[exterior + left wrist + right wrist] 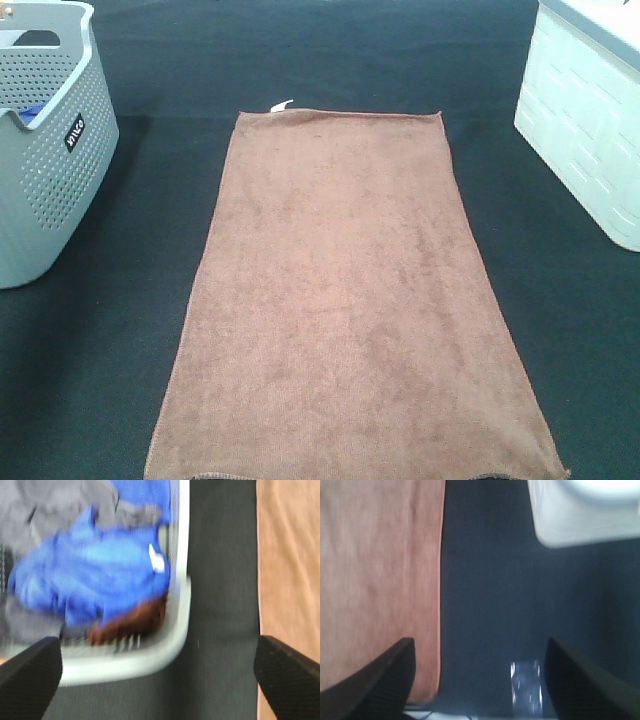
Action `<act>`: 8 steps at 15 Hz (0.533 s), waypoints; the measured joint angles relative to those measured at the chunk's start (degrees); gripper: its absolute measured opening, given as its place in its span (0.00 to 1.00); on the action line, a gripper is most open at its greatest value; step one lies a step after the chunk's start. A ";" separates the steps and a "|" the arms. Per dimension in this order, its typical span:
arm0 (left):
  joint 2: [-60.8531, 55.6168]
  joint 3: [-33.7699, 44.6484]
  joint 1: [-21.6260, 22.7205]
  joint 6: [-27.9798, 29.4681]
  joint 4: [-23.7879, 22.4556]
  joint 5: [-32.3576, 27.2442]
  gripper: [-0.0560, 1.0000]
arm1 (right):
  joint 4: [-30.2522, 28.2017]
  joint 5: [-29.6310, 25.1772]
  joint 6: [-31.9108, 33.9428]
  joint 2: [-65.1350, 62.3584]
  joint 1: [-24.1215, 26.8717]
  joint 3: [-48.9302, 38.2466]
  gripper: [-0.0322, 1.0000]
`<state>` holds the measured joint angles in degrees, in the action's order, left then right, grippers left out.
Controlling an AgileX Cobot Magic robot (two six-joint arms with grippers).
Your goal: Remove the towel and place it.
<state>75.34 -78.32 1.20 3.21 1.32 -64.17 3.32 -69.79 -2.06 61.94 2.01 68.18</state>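
Both hands are up in the air with jaws spread wide and nothing in them: the left hand (160,680) over the rim of the grey basket (182,610) and its blue cloth (95,580), the right hand (480,680) over bare dark tabletop (490,580) near the white bin (580,520). The towel (345,300) lies flat and smooth mid-tabletop between basket and bin, white tag (283,105) at its far-left corner, so by the look of it the towel is already out and placed.
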 joint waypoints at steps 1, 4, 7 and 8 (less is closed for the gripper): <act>-7.10 6.02 0.00 0.17 -0.23 1.15 0.98 | 0.00 -0.06 0.00 -6.82 0.00 -5.67 0.71; -25.61 19.08 0.00 0.17 -0.40 1.60 0.98 | 0.00 -0.17 0.52 -25.95 0.00 -16.84 0.71; -42.91 29.51 0.00 0.17 -2.58 2.35 0.98 | -2.35 -0.17 1.26 -42.34 0.00 -23.55 0.71; -48.01 32.31 0.00 0.17 -3.67 2.52 0.98 | -3.32 -0.23 1.26 -46.81 0.00 -24.92 0.71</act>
<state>27.33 -46.01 1.20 3.38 -2.35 -61.65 0.00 -70.02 -0.80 15.13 2.01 43.26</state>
